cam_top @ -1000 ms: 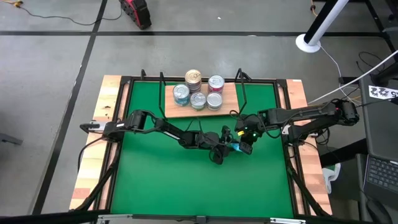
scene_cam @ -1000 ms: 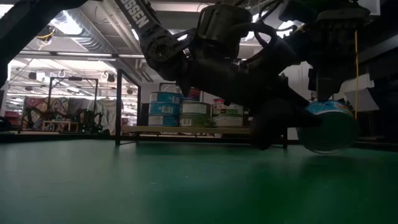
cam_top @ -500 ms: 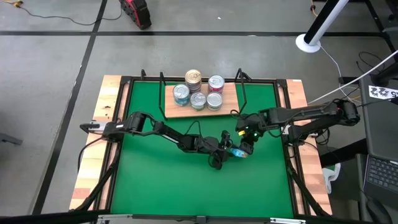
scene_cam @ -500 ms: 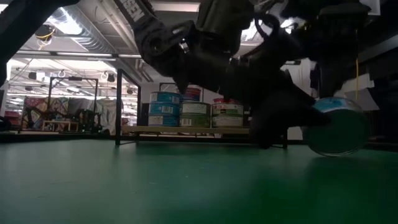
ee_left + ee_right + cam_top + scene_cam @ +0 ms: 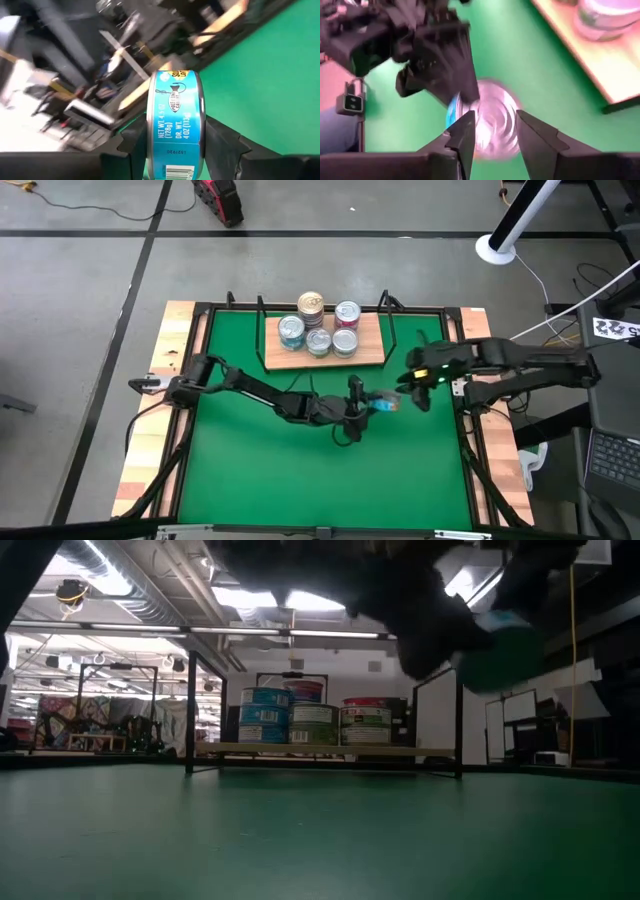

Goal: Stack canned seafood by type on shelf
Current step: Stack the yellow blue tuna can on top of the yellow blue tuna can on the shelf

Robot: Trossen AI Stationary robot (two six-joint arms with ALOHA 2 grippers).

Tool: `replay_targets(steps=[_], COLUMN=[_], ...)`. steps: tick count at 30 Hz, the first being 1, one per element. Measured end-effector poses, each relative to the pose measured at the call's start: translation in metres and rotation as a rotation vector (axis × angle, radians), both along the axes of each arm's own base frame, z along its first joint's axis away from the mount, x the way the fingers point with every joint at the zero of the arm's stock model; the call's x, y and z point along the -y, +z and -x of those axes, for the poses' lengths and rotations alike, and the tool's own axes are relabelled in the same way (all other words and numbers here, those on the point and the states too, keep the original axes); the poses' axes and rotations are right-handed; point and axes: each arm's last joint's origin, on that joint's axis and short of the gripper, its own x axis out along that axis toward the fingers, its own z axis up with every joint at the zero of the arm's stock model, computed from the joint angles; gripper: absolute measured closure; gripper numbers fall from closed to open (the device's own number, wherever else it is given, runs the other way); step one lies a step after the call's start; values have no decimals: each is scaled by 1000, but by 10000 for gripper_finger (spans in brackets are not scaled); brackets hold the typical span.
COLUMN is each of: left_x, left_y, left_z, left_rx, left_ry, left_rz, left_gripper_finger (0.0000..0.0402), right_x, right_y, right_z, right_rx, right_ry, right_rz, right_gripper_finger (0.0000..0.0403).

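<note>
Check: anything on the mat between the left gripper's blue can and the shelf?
Nothing. In the high view, only bare green mat lies between the blue can in the left gripper and the shelf.

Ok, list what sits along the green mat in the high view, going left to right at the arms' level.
Left arm → left end effector → blue tin it holds on edge → right end effector, open and apart from the tin → right arm.

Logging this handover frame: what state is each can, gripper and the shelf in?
Blue-labelled flat tin: on edge, lifted off the mat.
Left gripper: shut on that tin.
Right gripper: open, apart from the tin.
Light-brown wooden shelf board: carries stacked tins.
</note>
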Motion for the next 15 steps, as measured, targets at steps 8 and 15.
replay_targets(steps=[8, 15], left_x=[-12, -24], left_y=[54, 86], left_z=[22, 53], left_rx=[-54, -182], left_ry=[273, 581], left_rz=[-211, -332], left_gripper_finger=[245, 250], right_x=[3, 6], right_y=[21, 23], right_z=[39, 54], right_rx=[135, 225], right_ry=[-46, -66], right_rz=[42, 161], right_gripper_finger=[262, 262])
